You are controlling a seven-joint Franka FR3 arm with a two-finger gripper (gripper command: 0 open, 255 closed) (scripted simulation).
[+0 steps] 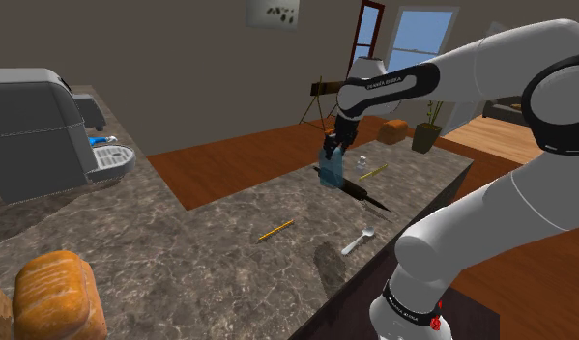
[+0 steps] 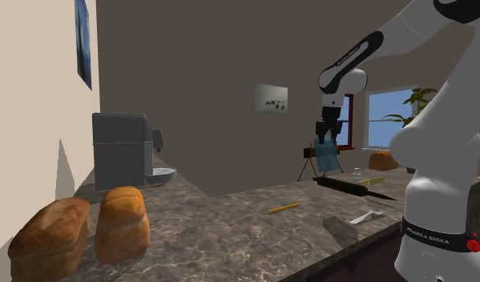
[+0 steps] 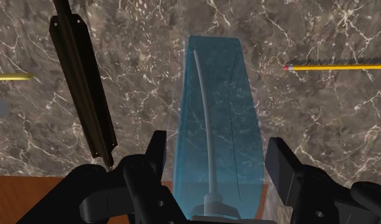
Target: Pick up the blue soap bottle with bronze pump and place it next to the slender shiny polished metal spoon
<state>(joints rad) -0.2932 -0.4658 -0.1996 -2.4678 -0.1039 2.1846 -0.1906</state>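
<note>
Hand [image 1: 332, 148] is closed on the bottle [image 1: 332, 174], black fingers [image 3: 158, 153] clasping its upper part from both sides, just below the pump. The bottle is see-through blue, with a thin tube running down inside. It hangs from the hand a little tilted. From the second exterior view its base looks just clear of the table [image 1: 210, 261] (hard to be sure from the shoulder side).

Where it is: over the far part of the marble-patterned table, right beside a dark rolling pin [image 3: 81, 89] that lies flat on the surface. A small clear shaker [image 1: 362, 160] and a yellow pencil [image 1: 372, 171] lie just beyond the bottle.

Spoon [image 1: 358, 241] lies flat near the table's front edge, close to the robot's base and well apart from the bottle. A second pencil [image 1: 275, 230] lies on the table to the shoulder view's left of the spoon, roughly between the spoon and the middle of the table.

At the far left end stands a grey coffee machine [image 1: 31, 126]. Two bread loaves [image 2: 122, 224] sit at the near corner. Wood floor [image 1: 239, 159] lies beyond the table.
</note>
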